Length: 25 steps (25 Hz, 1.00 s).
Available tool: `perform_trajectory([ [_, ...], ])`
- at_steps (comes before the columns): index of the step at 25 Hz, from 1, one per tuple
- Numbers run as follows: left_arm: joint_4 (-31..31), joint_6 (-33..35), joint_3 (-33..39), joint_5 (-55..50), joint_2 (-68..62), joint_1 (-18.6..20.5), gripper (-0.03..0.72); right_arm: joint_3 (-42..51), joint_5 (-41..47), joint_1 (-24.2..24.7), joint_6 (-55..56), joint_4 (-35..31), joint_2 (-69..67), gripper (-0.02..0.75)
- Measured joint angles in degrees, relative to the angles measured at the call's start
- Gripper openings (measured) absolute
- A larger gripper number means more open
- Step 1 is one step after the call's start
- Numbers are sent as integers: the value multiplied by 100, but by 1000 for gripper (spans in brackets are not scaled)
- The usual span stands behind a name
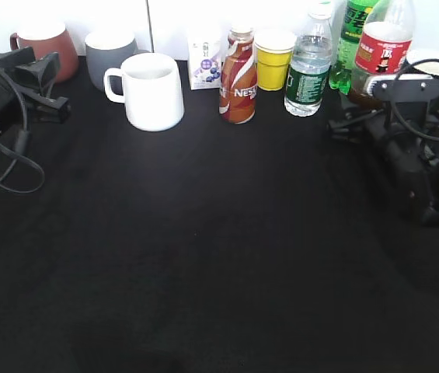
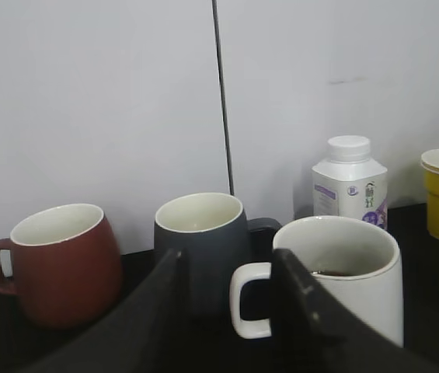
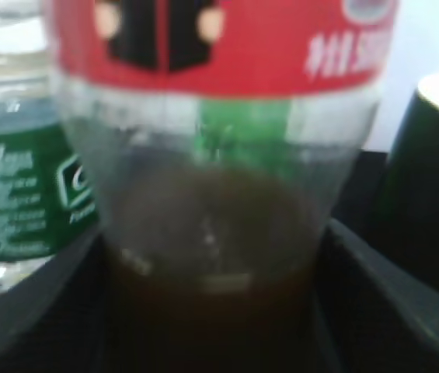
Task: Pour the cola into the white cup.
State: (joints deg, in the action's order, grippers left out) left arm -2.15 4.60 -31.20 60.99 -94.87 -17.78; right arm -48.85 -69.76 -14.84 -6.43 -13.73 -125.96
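Note:
The cola (image 1: 384, 45), a clear bottle with a red label and a little dark liquid at the bottom, stands upright at the back right. My right gripper (image 1: 359, 109) is closed around its lower part; the right wrist view shows the cola (image 3: 211, 194) filling the space between both fingers (image 3: 211, 264). The white cup (image 1: 155, 93) stands at the back left, handle to the left. In the left wrist view the white cup (image 2: 343, 272) has some dark liquid inside. My left gripper (image 1: 52, 87) is open and empty, left of the cup, its fingers (image 2: 227, 260) framing the handle from a distance.
Along the back stand a red-brown mug (image 1: 48, 47), a grey mug (image 1: 109, 50), a small milk carton (image 1: 206, 62), a Nescafe bottle (image 1: 238, 78), yellow cups (image 1: 274, 58), a water bottle (image 1: 308, 66), a green soda bottle (image 1: 355, 31) and a black mug (image 1: 437, 62).

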Motion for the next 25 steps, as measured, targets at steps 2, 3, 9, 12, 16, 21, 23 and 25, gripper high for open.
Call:
perform_trajectory([
  [2, 0, 0, 0, 0, 0, 0, 269, 266, 0, 0, 0, 64, 179, 600],
  [3, 0, 0, 0, 0, 0, 0, 269, 386, 0, 0, 0, 76, 283, 600],
  [9, 2, 0, 0, -331, 71, -23, 269, 1329, 6, -49, 0, 299, 1180, 596],
  [12, -24, 0, 4, -1976, 774, -212, 269, 1492, 1724, -55, 0, 643, 2577, 593],
  [16, -370, 0, -3, -5832, 1929, -238, 269, 1266, 6976, -60, 45, 700, 3953, 593],
  [21, -367, -5, -915, -11164, 3141, -238, 269, 585, 11321, -60, 178, 478, 4508, 593],
  [23, -367, -5, -1494, -12351, 3878, -238, 269, 195, 12343, -60, 330, 444, 5082, 592],
  [25, -377, -5, -1666, -12720, 4926, -238, 269, 146, 12855, -60, 505, 470, 6106, 592],
])
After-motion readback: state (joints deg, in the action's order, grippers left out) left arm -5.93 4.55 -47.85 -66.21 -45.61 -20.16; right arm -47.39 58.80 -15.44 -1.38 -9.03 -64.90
